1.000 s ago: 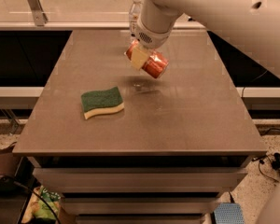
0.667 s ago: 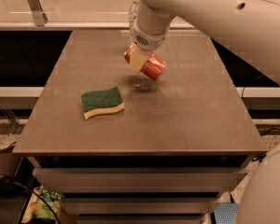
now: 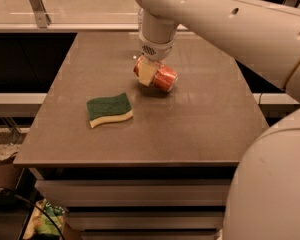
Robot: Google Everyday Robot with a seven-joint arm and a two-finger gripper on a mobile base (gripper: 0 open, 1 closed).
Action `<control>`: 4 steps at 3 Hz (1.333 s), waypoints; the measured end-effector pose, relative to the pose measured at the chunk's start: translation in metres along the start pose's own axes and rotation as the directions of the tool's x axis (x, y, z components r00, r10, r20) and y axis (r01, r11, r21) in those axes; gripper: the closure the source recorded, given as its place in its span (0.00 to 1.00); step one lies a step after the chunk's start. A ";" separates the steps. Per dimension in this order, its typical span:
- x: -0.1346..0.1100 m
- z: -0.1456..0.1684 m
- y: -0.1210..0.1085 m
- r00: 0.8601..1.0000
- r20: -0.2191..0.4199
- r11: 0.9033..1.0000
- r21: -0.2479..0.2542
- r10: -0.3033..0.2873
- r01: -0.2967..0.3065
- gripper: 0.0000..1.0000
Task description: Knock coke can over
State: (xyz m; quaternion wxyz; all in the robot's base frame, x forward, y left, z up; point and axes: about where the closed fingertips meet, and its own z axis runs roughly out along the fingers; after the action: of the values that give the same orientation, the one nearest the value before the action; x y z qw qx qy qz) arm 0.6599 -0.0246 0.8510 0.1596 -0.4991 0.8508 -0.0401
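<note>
The red coke can (image 3: pixel 163 78) is tipped onto its side at the back middle of the brown table (image 3: pixel 190 124), its silver end pointing right and toward the front. It lies at or just above the table top. My gripper (image 3: pixel 149 73) comes down from above and is shut on the can. One pale finger (image 3: pixel 146 72) lies across the can's left part, and the other is hidden behind it. The big white arm (image 3: pixel 225 19) reaches in from the upper right.
A green and yellow sponge (image 3: pixel 108 109) lies on the table, left of and in front of the can. A railing and glass run behind the table's back edge. The robot's white body (image 3: pixel 275 184) fills the lower right corner.
The gripper and the tipped can have moved lower toward the table top. The arm now covers more of the frame. The sponge has not moved.
</note>
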 end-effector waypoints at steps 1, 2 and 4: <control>0.001 0.013 0.001 0.998 -0.054 1.000 -0.015 -0.022 0.022 1.00; 0.000 0.027 0.003 0.995 -0.092 0.998 -0.037 -0.047 0.043 1.00; -0.001 0.026 0.002 0.994 -0.095 0.998 -0.039 -0.048 0.045 0.59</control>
State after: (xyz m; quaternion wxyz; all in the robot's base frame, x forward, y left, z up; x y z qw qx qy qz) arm 0.6662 -0.0205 0.8260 0.1083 -0.5191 0.8462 -0.0519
